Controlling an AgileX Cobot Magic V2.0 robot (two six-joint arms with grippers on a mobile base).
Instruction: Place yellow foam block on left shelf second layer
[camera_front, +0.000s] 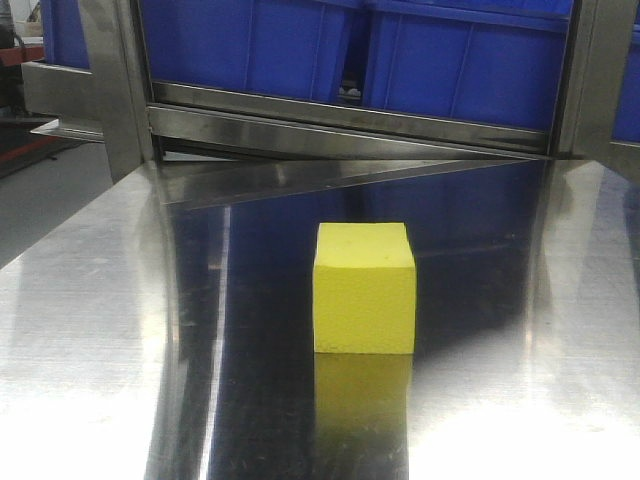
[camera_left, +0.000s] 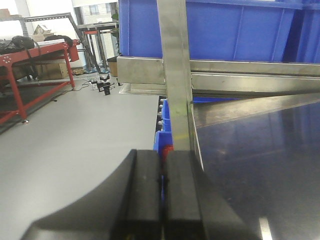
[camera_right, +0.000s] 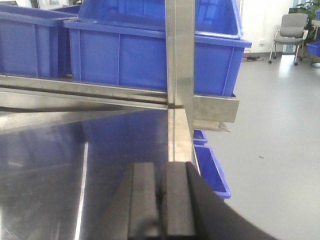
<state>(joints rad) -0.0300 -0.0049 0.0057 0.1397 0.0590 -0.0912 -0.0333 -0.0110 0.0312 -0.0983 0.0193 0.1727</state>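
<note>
The yellow foam block (camera_front: 365, 290) is sitting flat on the shiny steel desk (camera_front: 90, 330), just toward 5 o'clock from the middle of the front view, with nothing touching it. Blue bins (camera_front: 450, 60) are showing above the shelf rail (camera_front: 340, 120) at its 12 o'clock. The left jaws are pressing together, empty, facing a steel post (camera_left: 175, 75). The right jaws are likewise pressing together, holding nothing.

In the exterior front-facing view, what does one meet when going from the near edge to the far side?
First the shiny steel tabletop → bright yellow cubic foam block → horizontal steel shelf rail → blue plastic crates standing on the shelf behind that rail.
</note>
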